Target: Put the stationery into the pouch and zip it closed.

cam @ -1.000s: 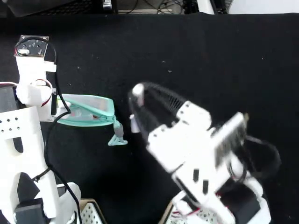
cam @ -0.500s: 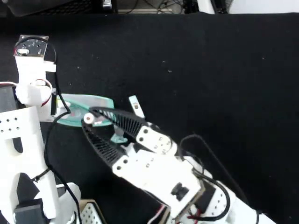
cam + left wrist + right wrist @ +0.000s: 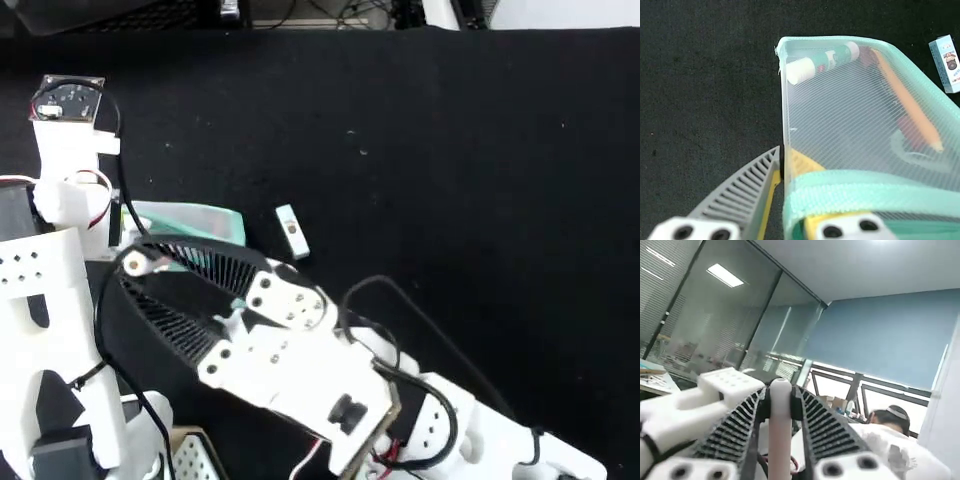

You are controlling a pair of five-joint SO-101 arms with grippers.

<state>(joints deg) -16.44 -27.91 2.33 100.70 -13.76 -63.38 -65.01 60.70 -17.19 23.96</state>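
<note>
The mint mesh pouch lies at the table's left with my left gripper shut on its left edge. Through the mesh I see a glue stick, an orange pencil and something red. In the high view the pouch is partly covered by my right gripper, which reaches across it from the right. That gripper is shut on a white stick, whose round tip shows between the black fingers. A small blue and white box lies on the table just right of the pouch.
The black tablecloth is bare to the right and behind. The left arm's white body stands along the left edge, with cables beside the pouch. The right arm's body fills the lower middle.
My right arm has swung left and down with the white stick, from mid-table to over the pouch. The small box, hidden before, now lies in the open. The left arm has not moved.
</note>
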